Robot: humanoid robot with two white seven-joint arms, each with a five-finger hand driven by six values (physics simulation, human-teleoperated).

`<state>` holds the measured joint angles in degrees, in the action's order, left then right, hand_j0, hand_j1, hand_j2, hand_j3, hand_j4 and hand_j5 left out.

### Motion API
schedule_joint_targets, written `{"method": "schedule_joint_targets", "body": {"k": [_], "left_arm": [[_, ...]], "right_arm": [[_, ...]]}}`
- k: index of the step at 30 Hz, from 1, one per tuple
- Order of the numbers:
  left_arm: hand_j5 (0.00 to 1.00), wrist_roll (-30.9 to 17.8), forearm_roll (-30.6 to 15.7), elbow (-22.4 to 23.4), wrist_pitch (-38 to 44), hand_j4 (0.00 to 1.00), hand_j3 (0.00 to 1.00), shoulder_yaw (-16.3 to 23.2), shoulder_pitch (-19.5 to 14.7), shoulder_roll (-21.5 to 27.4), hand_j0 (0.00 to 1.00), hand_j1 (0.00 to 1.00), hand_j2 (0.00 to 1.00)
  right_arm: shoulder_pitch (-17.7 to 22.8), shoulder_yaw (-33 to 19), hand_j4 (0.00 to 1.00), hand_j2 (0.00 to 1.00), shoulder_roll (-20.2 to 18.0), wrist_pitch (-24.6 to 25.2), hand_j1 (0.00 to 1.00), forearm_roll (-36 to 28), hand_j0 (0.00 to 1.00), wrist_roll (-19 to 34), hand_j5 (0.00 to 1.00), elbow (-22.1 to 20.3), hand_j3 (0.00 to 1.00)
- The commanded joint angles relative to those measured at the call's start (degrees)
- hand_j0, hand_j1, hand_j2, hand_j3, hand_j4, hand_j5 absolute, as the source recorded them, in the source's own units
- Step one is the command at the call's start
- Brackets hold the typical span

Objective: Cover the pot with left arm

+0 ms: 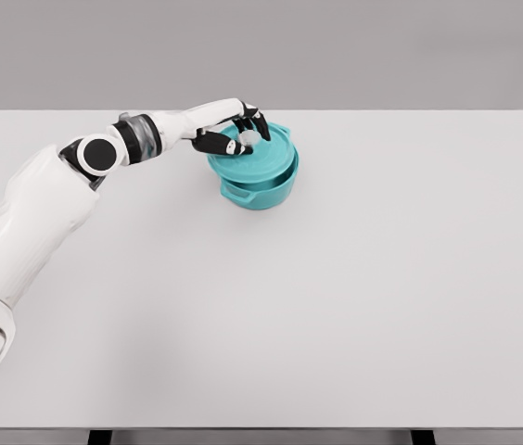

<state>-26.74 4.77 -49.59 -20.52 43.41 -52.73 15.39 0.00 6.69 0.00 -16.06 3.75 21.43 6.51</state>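
Note:
A teal pot (263, 188) stands on the white table (336, 306) about midway from left to right, toward the far side. A teal lid (260, 159) sits on it, tilted and shifted a little to the upper left, so the pot's rim shows at the lower right. My left hand (240, 133) reaches in from the left over the lid, its black fingers (215, 145) curled around the pale knob (245, 138) at the lid's centre. The knob is in view between the thumb and fingers.
The table's far edge (382, 111) runs just behind the pot. Nothing else stands on the tabletop.

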Motion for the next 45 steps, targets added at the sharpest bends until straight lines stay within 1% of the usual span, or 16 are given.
{"method": "schedule_joint_targets", "body": {"k": [1,32,45], "left_arm": [[0.49,0.02,-0.29,-0.07,0.13,0.49,0.49,-0.08,0.0,-0.19,0.49,0.49,0.49],[0.49,0.02,-0.29,0.37,0.39,0.49,0.49,-0.17,0.35,-0.63,0.49,0.49,0.49],[0.49,0.02,0.15,0.64,0.39,0.49,0.49,-0.26,0.44,-1.51,0.49,0.49,0.49]], "right_arm": [[0.0,-0.01,1.0,1.0,0.0,-0.03,1.0,0.03,1.0,0.02,1.0,0.0,1.0],[0.0,-0.01,1.0,1.0,0.0,-0.03,1.0,0.03,1.0,0.02,1.0,0.0,1.0],[0.0,-0.01,1.0,1.0,0.0,-0.03,1.0,0.03,1.0,0.02,1.0,0.0,1.0]]}}
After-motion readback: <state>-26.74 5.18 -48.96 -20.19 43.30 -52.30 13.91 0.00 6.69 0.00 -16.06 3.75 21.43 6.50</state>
